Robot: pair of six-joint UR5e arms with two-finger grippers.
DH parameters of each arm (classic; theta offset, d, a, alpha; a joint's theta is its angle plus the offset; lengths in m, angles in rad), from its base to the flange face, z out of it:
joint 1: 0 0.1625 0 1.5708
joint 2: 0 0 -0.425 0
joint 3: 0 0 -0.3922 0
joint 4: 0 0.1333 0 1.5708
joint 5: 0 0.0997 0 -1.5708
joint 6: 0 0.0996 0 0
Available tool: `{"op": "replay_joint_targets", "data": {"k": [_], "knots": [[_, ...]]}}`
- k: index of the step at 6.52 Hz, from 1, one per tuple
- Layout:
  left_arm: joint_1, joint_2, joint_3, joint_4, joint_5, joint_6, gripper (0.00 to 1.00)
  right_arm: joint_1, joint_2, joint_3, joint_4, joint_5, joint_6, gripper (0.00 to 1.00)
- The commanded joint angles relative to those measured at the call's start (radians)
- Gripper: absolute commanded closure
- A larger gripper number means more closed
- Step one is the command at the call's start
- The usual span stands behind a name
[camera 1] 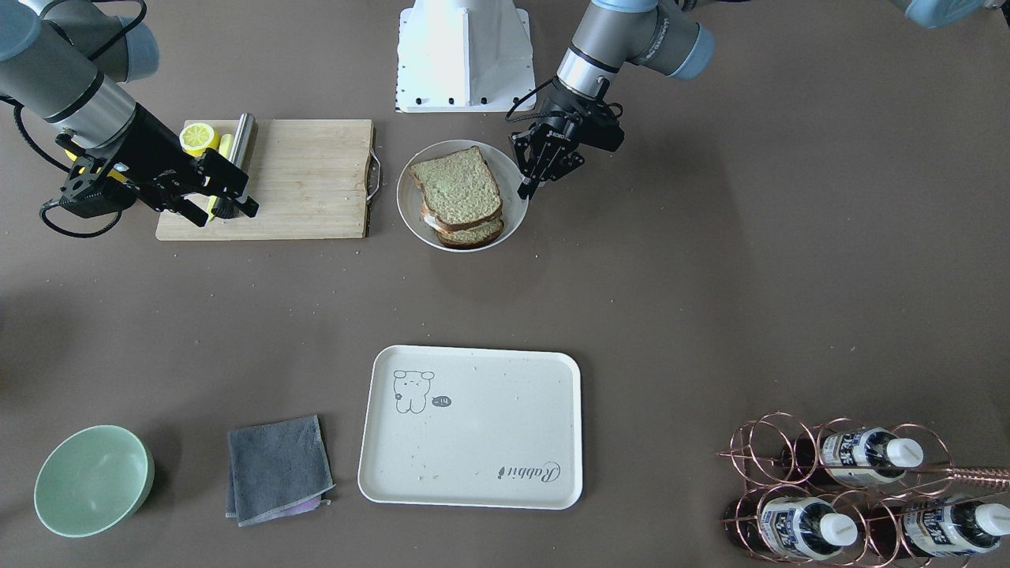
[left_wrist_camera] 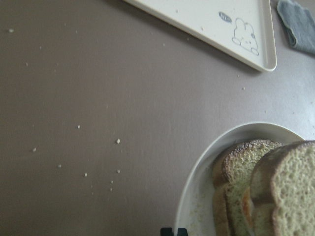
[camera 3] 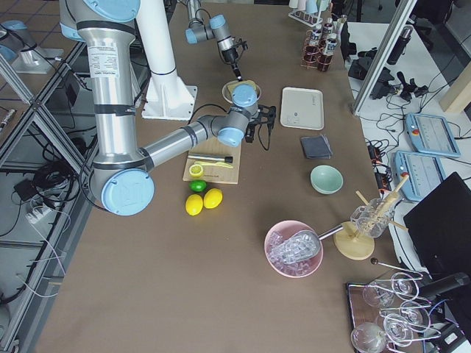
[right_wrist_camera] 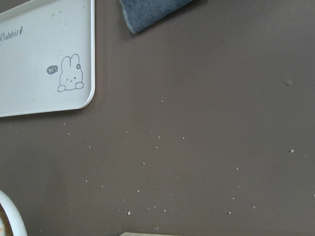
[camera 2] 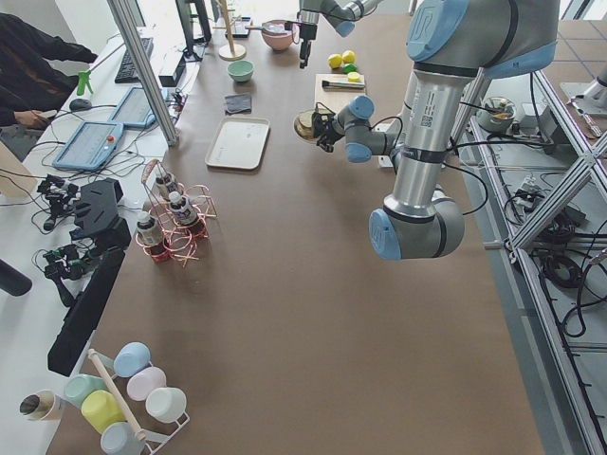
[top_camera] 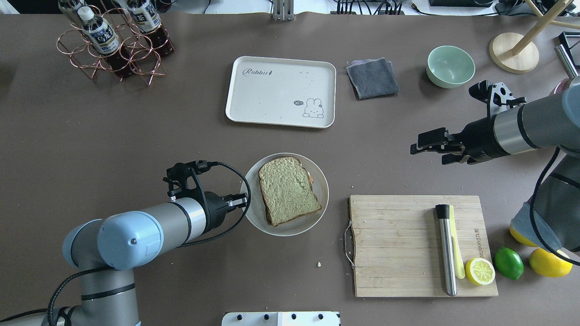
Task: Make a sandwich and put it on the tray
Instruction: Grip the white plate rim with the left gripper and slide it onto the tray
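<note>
Sandwich [camera 1: 458, 189] sat stacked on white plate [camera 1: 406, 201], tray [camera 1: 473, 426] well apart. Assembly looked done, transfer not begun. Left hand [camera 1: 533, 183] gripped plate rim, narrow; right hand [top_camera: 430, 148] wide, raised off the surface. Next, I'd judge: widen left hand & grip both slices w/o squeezing filling out.

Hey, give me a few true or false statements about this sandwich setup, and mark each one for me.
1. The sandwich already lies on the tray. False: it sits on the round white plate; the tray holds only crumbs.
2. The left gripper is holding the plate's rim. True.
3. A halved lemon lies on the cutting board. True.
4. The green bowl stands on the tray. False: it stands off the tray, on the far side of the grey cloth.
</note>
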Motion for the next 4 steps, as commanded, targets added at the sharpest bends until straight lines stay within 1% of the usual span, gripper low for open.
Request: {"op": "replay_joint_targets", "data": {"k": [1, 2, 4], "knots": [[-0.135, -0.138, 0.031, 0.208, -0.07, -0.122, 1.0, -0.001, -0.002, 0.0, 0.0, -0.001, 0.007, 0.01], [-0.169, -0.224, 0.133, 0.233, -0.07, -0.151, 1.0, 0.0, 0.001, -0.003, 0.0, -0.001, 0.007, 0.01], [-0.213, -0.356, 0.361, 0.202, -0.07, -0.158, 1.0, -0.001, 0.004, -0.006, -0.001, -0.007, 0.003, 0.01]]}}
